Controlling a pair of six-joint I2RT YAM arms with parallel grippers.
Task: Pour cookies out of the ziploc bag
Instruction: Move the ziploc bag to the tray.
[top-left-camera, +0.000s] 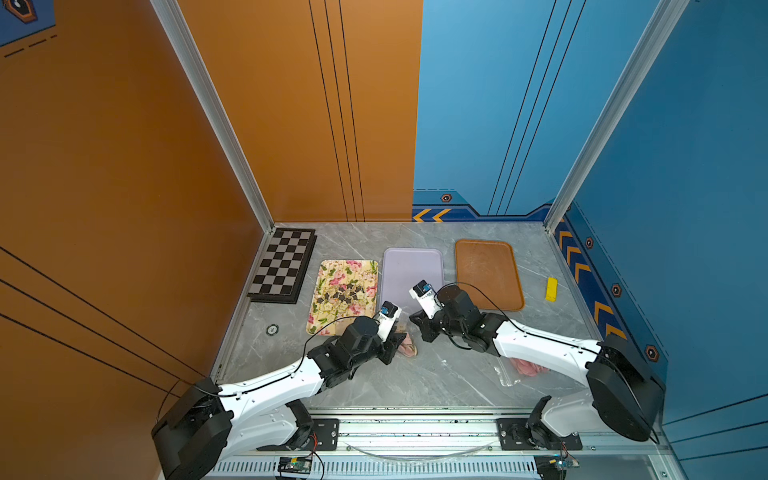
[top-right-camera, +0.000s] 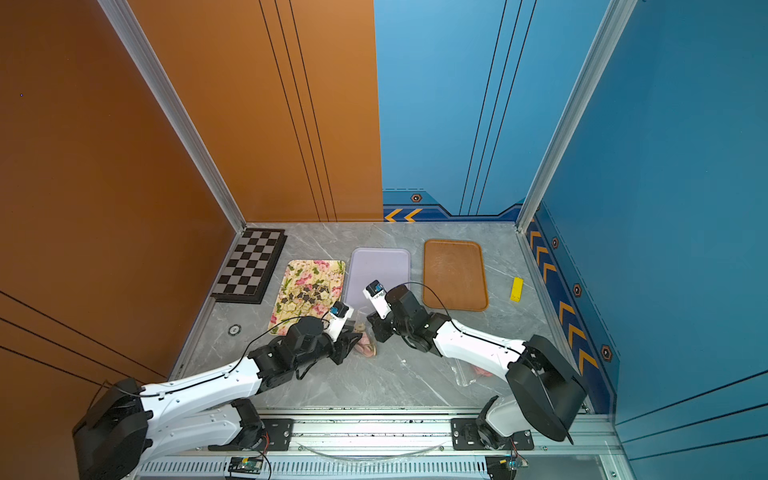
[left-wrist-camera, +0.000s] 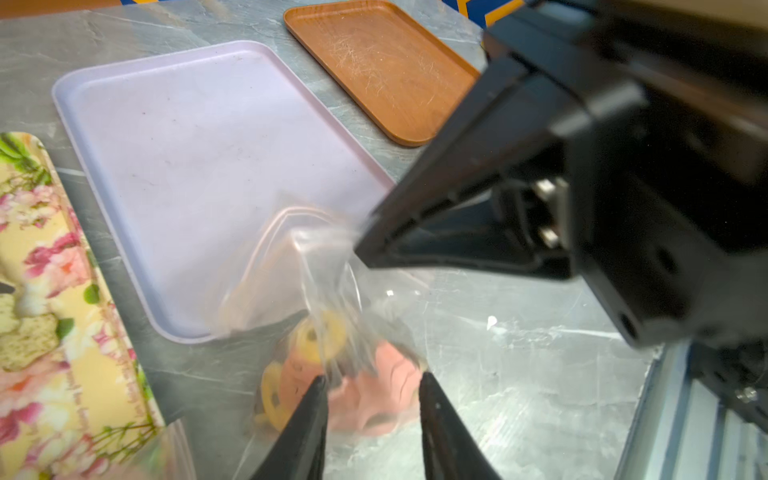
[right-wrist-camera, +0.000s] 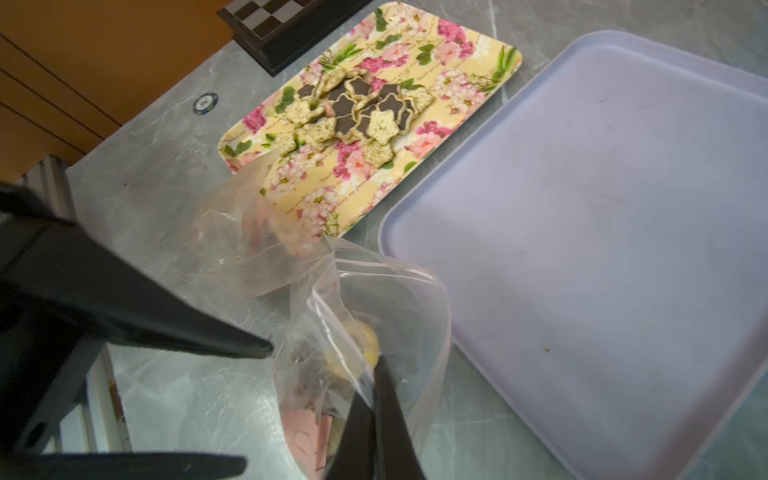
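At the near edge of the pale lavender rectangular plastic tray (top-left-camera: 411, 266) (left-wrist-camera: 187, 145) (right-wrist-camera: 602, 208), on the grey marble-look tabletop (top-left-camera: 436, 374), a clear plastic zip bag (top-left-camera: 405, 345) (top-right-camera: 365, 347) (left-wrist-camera: 324, 299) (right-wrist-camera: 374, 299) sits between the two grippers. Pink and yellow-ringed round cookies (top-left-camera: 408, 348) (left-wrist-camera: 374, 386) are bunched in its lower end, down by the tabletop and just off the tray.

The right gripper (top-left-camera: 412, 319) (top-right-camera: 370, 322) (left-wrist-camera: 365, 249) (right-wrist-camera: 380, 370) has its jaws pressed together on the bag's upper film, drawing it up into a peak. The left gripper (top-left-camera: 397, 338) (left-wrist-camera: 372, 378) (right-wrist-camera: 257, 403) stands with its fingers parted either side of the cookie-filled end. In the right wrist view the right gripper's two fingertips pinch the film between them.

Left of the lavender tray lies a rectangular cream tray printed with pink flowers (top-left-camera: 347, 270) (right-wrist-camera: 457, 62) (left-wrist-camera: 62, 270), bearing a cluster of dark brown and tan star-shaped cookies (top-left-camera: 340, 293) (right-wrist-camera: 357, 112). Faint script runs across its print, too small to read. Right of the lavender tray is a brown wood-grain rectangular tray (top-left-camera: 488, 274) (left-wrist-camera: 382, 62), scratched across its middle.

A black-and-grey chessboard (top-left-camera: 282, 266) (right-wrist-camera: 270, 16) fills the far left corner. A small round black-and-white disc (top-left-camera: 272, 329) (right-wrist-camera: 205, 103) lies near it — its marking is unreadable. A small yellow block (top-left-camera: 551, 289) sits by the right wall. Under the right arm lies a second clear plastic bag with pink contents (top-left-camera: 525, 368) (top-right-camera: 478, 372).
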